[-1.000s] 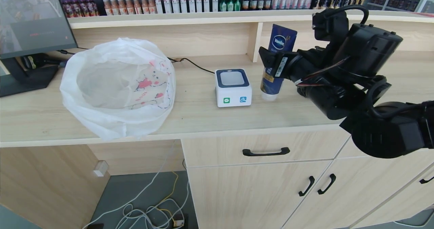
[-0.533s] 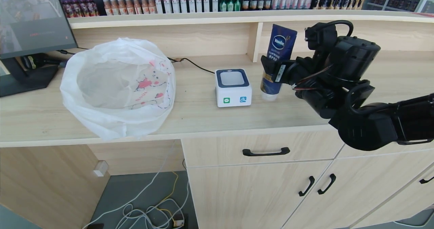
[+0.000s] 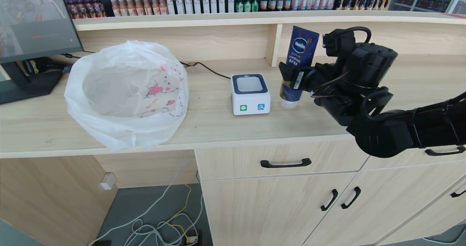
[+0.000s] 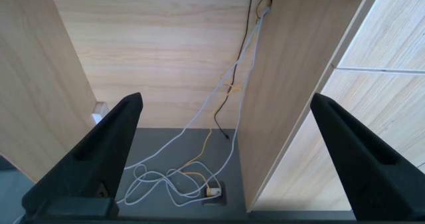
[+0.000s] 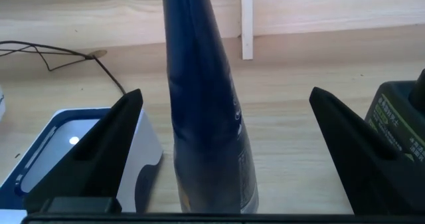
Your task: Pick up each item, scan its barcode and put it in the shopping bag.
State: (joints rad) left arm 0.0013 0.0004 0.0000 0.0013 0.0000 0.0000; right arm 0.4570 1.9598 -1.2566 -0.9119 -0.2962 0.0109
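One blue tube [image 3: 302, 47] stands cap-down on the worktop [image 3: 218, 125] just beside the scanner [image 3: 250, 93], right end effector [image 5: 226, 98] spread around it, shopping bag [image 3: 127, 93] well apart, left end effector [image 4: 226, 98] spread too.

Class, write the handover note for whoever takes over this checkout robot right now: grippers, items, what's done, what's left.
Right gripper: open, fingers on either side of the blue tube, not closed on it.
Left gripper: open, empty, held low facing the floor cables.
The tube stands cap-down on the counter, just right of the scanner. The shopping bag sits open at the counter's left.
Done: no item visible in the bag.
Left: grasp the tube, scan it, bag it.
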